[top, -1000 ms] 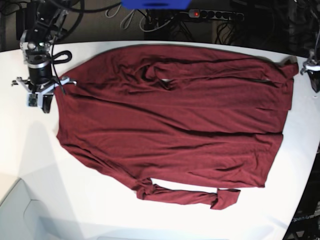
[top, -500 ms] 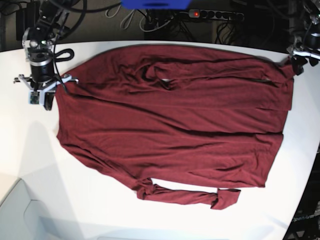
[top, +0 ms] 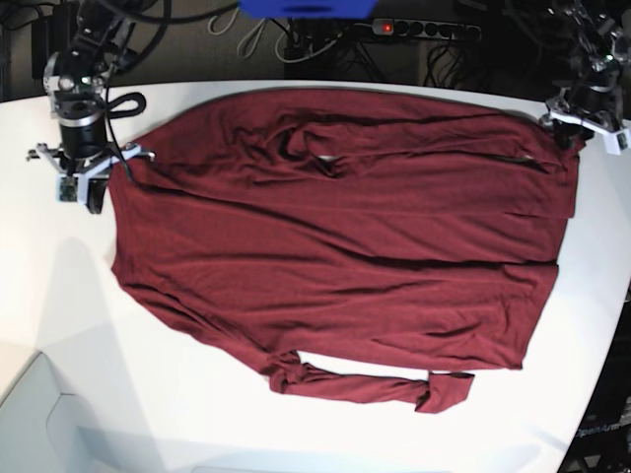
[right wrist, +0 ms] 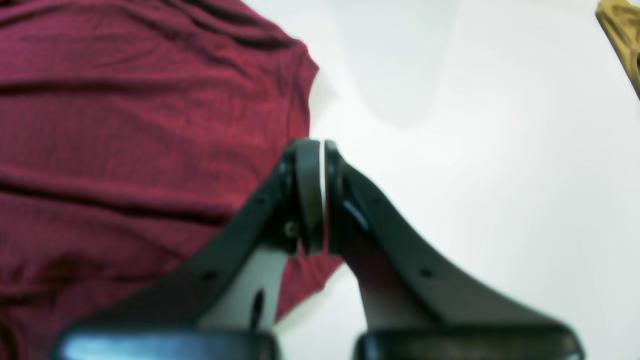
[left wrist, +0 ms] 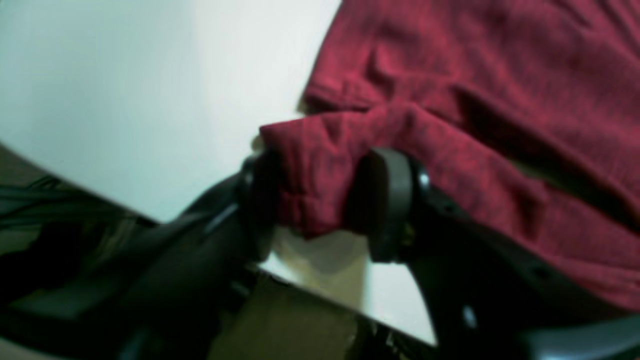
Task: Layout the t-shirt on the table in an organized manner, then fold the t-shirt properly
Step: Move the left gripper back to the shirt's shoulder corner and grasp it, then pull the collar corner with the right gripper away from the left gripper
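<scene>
The dark maroon t-shirt (top: 335, 246) lies spread across the white table (top: 59, 315), with one long sleeve (top: 365, 384) folded along its front edge. My left gripper (top: 570, 133) is at the shirt's back right corner. In the left wrist view it (left wrist: 320, 200) is closing on a bunched fold of the t-shirt (left wrist: 500, 75) right at the table (left wrist: 125, 75) edge. My right gripper (top: 94, 195) is at the shirt's back left edge. In the right wrist view it (right wrist: 324, 150) is shut over the edge of the t-shirt (right wrist: 125, 125), with nothing seen between its pads.
A power strip (top: 424, 30), cables and a blue object (top: 306, 8) lie behind the table's back edge. The table's curved edge runs close by the left gripper. A yellowish object (right wrist: 620, 30) shows at the far corner of the right wrist view.
The left arm came down to the shirt's back right corner and is closing on it. The right gripper shifted slightly toward the back.
</scene>
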`<action>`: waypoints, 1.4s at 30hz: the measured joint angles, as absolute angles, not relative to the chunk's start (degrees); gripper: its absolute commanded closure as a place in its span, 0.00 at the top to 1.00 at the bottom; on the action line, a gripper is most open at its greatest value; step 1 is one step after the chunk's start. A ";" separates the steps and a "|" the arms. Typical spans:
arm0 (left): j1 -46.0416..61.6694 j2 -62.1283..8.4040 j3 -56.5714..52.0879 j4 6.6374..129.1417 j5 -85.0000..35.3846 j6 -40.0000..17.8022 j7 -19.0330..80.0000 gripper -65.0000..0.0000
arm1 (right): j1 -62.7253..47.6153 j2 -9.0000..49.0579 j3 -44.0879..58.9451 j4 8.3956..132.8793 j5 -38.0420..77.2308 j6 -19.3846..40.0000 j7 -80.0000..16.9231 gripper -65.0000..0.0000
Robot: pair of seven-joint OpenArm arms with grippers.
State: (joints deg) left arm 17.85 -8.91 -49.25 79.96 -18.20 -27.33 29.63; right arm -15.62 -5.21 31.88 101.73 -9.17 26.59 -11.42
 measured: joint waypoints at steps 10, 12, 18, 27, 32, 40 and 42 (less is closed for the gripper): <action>18.11 -8.73 -49.17 82.87 -18.17 -27.46 30.22 0.00 | -21.08 -5.04 26.76 103.70 -9.17 26.76 -11.38 0.00; 18.20 -8.71 -49.17 82.87 -18.17 -27.46 30.26 0.00 | -23.81 -5.08 23.53 104.75 -9.21 28.38 -11.42 0.00; 18.04 -8.73 -48.95 82.87 -18.02 -27.46 30.24 0.00 | -28.60 -6.66 18.96 107.13 -9.17 34.72 -11.40 0.00; 18.04 -8.73 -48.97 82.87 -18.04 -27.44 30.24 0.00 | -33.23 -6.33 14.72 107.00 -9.17 34.85 -11.42 0.33; 18.06 -8.73 -48.97 82.87 -18.02 -27.46 30.26 0.00 | -33.85 -6.33 12.60 106.19 -8.95 34.83 -10.90 0.47; 18.24 -8.73 -49.08 82.85 -18.02 -27.46 30.33 0.00 | -33.39 -6.17 12.99 99.59 -9.17 34.83 -11.14 0.56; 18.22 -8.73 -49.08 82.85 -18.04 -27.46 30.28 0.00 | -33.39 -6.17 12.99 99.46 -9.13 34.83 -10.83 0.56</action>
